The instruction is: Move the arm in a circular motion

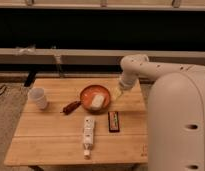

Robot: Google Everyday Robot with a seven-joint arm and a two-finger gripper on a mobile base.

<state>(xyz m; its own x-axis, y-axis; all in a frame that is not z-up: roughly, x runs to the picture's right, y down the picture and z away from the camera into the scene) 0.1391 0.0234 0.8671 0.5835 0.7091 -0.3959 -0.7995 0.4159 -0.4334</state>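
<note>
Your arm [146, 70] sat in the right half of the frame: a glossy white tube of thick rounded segments, dotted with small dark holes. It ran leftward from the big white body [178, 125] at the right edge to a rounded elbow just above the table's far right corner. From that elbow it turned down and to the left, narrowing into a slimmer wrist. At the end of the wrist your gripper [117, 92] hung low over the wooden table [46, 135], just beside the right rim of the orange bowl [85, 92]. You could not tell whether it was apart or together, but it did not touch the bowl.

The bowl stood near the middle of the table and held a pale block [98, 101]. Left of the bowl lay a small brown object [71, 106], and further left, near the table's left edge, stood a white cup [38, 98]. Below the bowl in the frame lay a long white object [88, 131], with a dark bar [113, 121] just to its right. Behind the table ran a pale ledge [76, 54] under a dark band.
</note>
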